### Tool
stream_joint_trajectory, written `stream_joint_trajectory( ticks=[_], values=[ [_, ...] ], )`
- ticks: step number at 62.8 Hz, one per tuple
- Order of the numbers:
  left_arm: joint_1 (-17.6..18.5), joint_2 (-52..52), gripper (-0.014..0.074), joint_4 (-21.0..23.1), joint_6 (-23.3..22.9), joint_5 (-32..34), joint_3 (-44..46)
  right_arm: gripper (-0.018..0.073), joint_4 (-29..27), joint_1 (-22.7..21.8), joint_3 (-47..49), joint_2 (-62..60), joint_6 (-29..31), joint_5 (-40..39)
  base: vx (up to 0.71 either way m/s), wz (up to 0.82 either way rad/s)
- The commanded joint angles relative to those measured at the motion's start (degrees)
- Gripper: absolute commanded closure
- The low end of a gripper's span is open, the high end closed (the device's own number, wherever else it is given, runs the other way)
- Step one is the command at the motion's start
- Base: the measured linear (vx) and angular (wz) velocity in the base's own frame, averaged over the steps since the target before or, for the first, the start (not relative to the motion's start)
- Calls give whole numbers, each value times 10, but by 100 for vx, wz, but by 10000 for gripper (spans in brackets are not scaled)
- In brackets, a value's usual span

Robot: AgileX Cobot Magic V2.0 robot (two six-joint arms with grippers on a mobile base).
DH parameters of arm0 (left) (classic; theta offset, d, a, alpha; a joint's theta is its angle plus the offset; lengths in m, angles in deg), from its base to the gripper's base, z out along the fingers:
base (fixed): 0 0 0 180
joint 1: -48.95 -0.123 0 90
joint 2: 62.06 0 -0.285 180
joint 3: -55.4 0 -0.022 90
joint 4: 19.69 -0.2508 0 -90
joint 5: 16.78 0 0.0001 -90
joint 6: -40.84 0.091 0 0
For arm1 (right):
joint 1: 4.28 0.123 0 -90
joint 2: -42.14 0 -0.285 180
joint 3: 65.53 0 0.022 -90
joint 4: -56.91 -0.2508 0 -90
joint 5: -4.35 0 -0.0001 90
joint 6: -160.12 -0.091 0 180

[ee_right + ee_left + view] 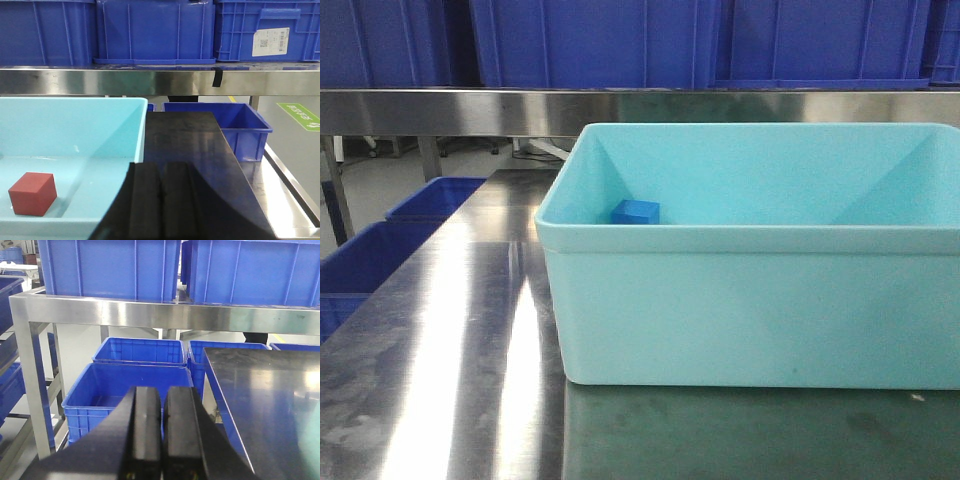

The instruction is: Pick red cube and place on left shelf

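The red cube point(32, 193) lies on the floor of the pale turquoise tub point(135, 130), near its front left in the right wrist view. My right gripper point(161, 170) hangs shut and empty above the tub's right wall, well to the right of the cube. In the left wrist view my left gripper point(164, 392) is shut with nothing in it, off the table's left edge over a blue crate point(125, 385). The left shelf point(150, 315), a steel rack carrying dark-blue crates point(110, 267), stands at the left. The front view hides the red cube.
A small blue cube point(636, 211) sits inside the tub point(750, 310) at its far left corner. The tub stands on a steel table point(470, 340). More blue crates point(380, 255) sit low to the table's left, and one point(240, 127) to its right.
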Motion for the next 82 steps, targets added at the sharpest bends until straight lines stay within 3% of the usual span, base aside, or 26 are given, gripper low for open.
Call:
stream_joint_trajectory(
  ticks=[1, 38, 68, 73, 82],
  values=[
    [0, -8, 495, 3, -4, 51, -14, 502, 0, -4, 14, -10, 4, -48, 0, 0],
    [0, -8, 495, 3, -4, 51, -14, 502, 0, -4, 14, -10, 4, -48, 0, 0],
    [0, -8, 495, 3, -4, 51, -14, 502, -16, -4, 26, -10, 4, -136, 0, 0],
    [0, -8, 495, 3, -4, 51, -14, 502, -17, -4, 61, -10, 4, -107, 0, 0],
    [0, -8, 495, 3, -4, 51, -14, 502, -14, -4, 189, 26, 4, 41, 0, 0]
  ],
)
